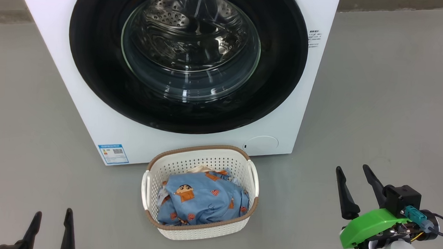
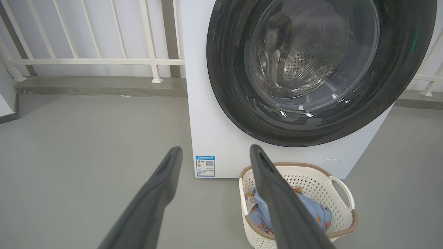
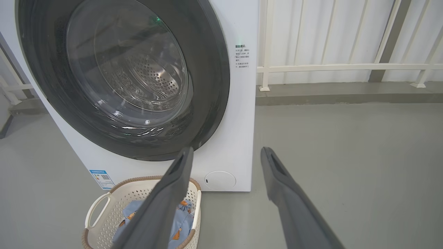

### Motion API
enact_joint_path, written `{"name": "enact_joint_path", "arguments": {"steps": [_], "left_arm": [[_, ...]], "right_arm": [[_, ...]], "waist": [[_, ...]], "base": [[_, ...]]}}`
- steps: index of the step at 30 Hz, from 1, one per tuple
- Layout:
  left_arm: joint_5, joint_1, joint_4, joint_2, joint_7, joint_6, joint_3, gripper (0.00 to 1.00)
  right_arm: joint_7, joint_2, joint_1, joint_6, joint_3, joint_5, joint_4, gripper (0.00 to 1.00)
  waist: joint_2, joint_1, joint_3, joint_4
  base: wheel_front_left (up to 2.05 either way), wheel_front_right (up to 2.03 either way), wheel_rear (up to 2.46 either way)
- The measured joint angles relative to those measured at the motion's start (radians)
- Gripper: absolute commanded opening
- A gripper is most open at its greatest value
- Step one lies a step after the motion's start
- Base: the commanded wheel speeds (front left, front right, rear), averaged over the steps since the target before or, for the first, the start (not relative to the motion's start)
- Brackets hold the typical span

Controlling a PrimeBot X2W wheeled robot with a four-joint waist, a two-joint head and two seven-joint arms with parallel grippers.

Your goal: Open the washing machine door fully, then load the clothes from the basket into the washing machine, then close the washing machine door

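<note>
- The washing machine door [image 1: 96, 57] is shut on the washing machine [image 1: 55, 36], so opening it looks like the first step, not yet begun.
- The basket [image 1: 197, 231] stands just before it, with the clothes [image 1: 202, 199] inside.
- The left gripper [image 1: 52, 216] and right gripper [image 1: 353, 170] are spread wide and empty; next, one likely must reach the door's rim.

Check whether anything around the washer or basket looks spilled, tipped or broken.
Nothing stands out. The round black-rimmed glass door sits shut on the white washing machine, and the blue cartoon-print clothes lie inside the upright cream perforated basket.
</note>
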Motion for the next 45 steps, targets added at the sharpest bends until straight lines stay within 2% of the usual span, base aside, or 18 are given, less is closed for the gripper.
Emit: {"name": "enact_joint_path", "arguments": {"steps": [14, 34, 45], "left_arm": [[0.001, -0.017, 0.006, 0.008, 0.0, 0.0, -0.002, 1.0], [-0.001, -0.021, -0.008, -0.002, 0.0, 0.0, 0.019, 1.0], [0.0, -0.022, -0.015, -0.009, 0.0, 0.0, 0.017, 1.0]], "right_arm": [[0.0, 0.002, 0.0, 0.0, -0.003, -0.001, -0.014, 1.0], [0.0, 0.002, 0.0, 0.0, -0.003, -0.006, -0.033, 1.0], [0.0, 0.002, 0.0, 0.0, -0.003, -0.006, -0.045, 1.0]], "waist": [[0.0, 0.0, 0.012, 0.005], [0.0, -0.0001, 0.026, 0.008], [0.0, -0.0001, 0.036, 0.016]], "base": [[0.23, 0.23, -0.46], [1.07, 1.07, -2.14], [0.4, 0.4, -0.8]]}}
